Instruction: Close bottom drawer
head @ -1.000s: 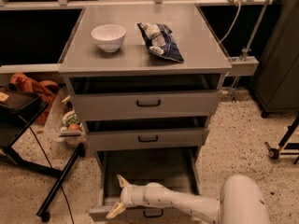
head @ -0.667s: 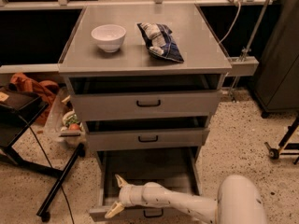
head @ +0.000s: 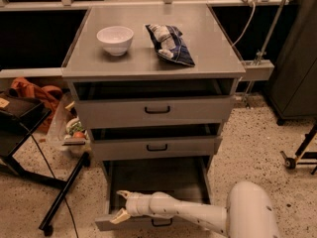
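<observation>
The grey three-drawer cabinet (head: 153, 63) stands in the middle of the camera view. Its bottom drawer (head: 158, 180) is pulled far out, showing its grey box interior; the front panel and dark handle (head: 162, 223) sit at the lower edge of the view. My white arm reaches in from the lower right. My gripper (head: 122, 206) is at the drawer's front left corner, with one fingertip (head: 123, 194) over the interior and the other (head: 119, 216) at the front panel, spread apart. The middle drawer (head: 156, 147) and top drawer (head: 157, 110) stand slightly open.
A white bowl (head: 115, 38) and a dark snack bag (head: 169, 43) lie on the cabinet top. A black stand leg (head: 62, 195) and a black case (head: 17, 114) are at left, with a bin of items (head: 74, 130). A wheeled base (head: 299, 155) is at right.
The view has not moved. My gripper stays at the drawer's front left corner, shifted slightly inward.
</observation>
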You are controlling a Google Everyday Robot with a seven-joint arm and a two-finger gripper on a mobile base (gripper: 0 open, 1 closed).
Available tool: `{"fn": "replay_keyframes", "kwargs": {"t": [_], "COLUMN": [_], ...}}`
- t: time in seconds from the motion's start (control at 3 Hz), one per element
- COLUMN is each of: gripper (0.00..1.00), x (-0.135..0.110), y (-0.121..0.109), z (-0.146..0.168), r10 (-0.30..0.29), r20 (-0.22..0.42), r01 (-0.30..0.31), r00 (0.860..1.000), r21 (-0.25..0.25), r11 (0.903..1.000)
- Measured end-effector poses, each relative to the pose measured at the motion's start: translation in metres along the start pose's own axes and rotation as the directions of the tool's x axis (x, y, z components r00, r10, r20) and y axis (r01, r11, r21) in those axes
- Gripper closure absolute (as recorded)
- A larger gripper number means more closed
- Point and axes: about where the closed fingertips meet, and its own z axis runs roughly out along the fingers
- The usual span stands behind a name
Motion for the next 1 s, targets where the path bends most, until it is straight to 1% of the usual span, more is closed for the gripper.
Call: {"fn": "replay_keyframes", "kwargs": {"t": [0.33, 0.67, 1.0], "gripper": [0.66, 0.89, 1.00], "x": [0.002, 0.004, 0.005], "y": [-0.018, -0.037, -0.050], "z": [-0.008, -0.011, -0.009], "r10": [0.007, 0.023, 0.053], "r20": [-0.026, -0.042, -0.053], "r01": [-0.005, -0.018, -0.042], "r00": [1.000, 0.999, 0.997], "r21": [0.055, 0.123, 0.188], "r11": [0.9985, 0.9923, 0.9813]}}
